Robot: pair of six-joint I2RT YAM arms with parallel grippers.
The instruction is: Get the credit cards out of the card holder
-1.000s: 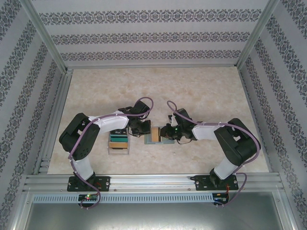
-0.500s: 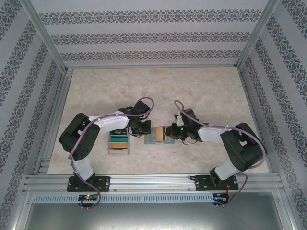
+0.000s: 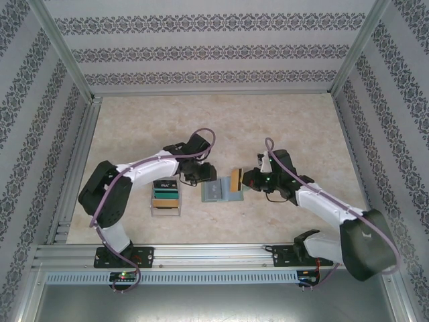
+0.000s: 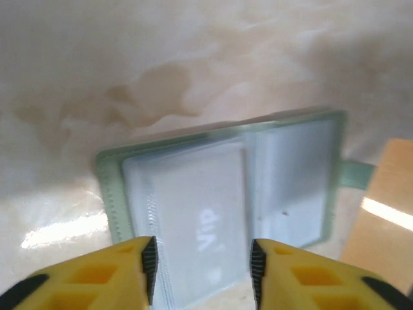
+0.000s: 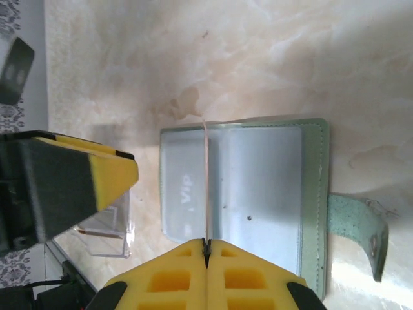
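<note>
The sage-green card holder (image 3: 216,192) lies open and flat on the table between my two arms. A pale card marked "Vip" (image 4: 200,213) sits in its left leaf (image 5: 184,187). My right gripper (image 5: 206,244) is shut on a thin tan credit card (image 5: 206,174), seen edge-on and held upright above the holder (image 5: 271,194). From above, that tan card (image 3: 236,180) stands at the holder's right edge, in front of the right gripper (image 3: 244,180). My left gripper (image 4: 203,268) is open, just above the holder's (image 4: 111,187) left leaf, with nothing between its fingers. The holder's tab (image 5: 361,226) points right.
A clear plastic tray (image 3: 165,196) of staggered coloured cards stands left of the holder, close under my left arm; its corner (image 5: 106,232) lies beside the holder. The left gripper's finger (image 5: 71,181) hangs just left of the holder. Metal rails border the table.
The right gripper drew the tan card out of the holder, rightward and up onto its edge. The left gripper, shut before, has opened and pulled back a little.
</note>
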